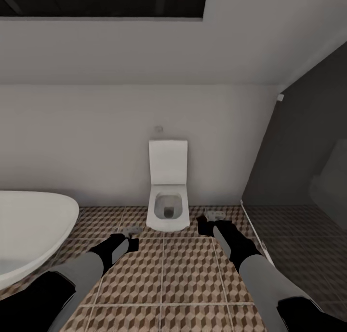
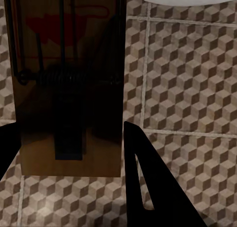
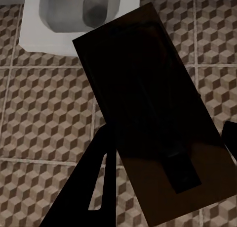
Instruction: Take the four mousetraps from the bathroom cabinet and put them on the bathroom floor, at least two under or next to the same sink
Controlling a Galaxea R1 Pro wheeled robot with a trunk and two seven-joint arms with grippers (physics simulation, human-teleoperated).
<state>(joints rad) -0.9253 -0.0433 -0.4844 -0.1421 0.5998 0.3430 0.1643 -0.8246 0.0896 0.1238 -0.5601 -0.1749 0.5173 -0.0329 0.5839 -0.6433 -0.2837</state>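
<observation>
From the head camera I look down at a white toilet (image 1: 167, 197) against the pale wall, lid up, with the white bathtub (image 1: 29, 230) at my left and the dark shower area (image 1: 308, 177) at my right. The patterned bathroom floor (image 1: 183, 274) runs between them. My left gripper (image 1: 126, 239) hangs low over the tiles with a mousetrap (image 1: 129, 231) at its tip; my right gripper (image 1: 208, 222) reaches toward the toilet's right side with another mousetrap (image 1: 215, 213) at its tip.

On the left wrist camera, the mousetrap (image 2: 69, 83) sits between the two dark fingers (image 2: 148, 182), which close against its long edges, so this pincer holds it. Its black spring and red mark face the camera, with the tiles (image 2: 192, 78) below.

On the right wrist camera, the second mousetrap (image 3: 153, 118) is in shadow, tilted, gripped between the fingers (image 3: 89, 182) on either side. It hangs above the tiles (image 3: 44, 108), with the toilet bowl (image 3: 74, 14) just beyond.
</observation>
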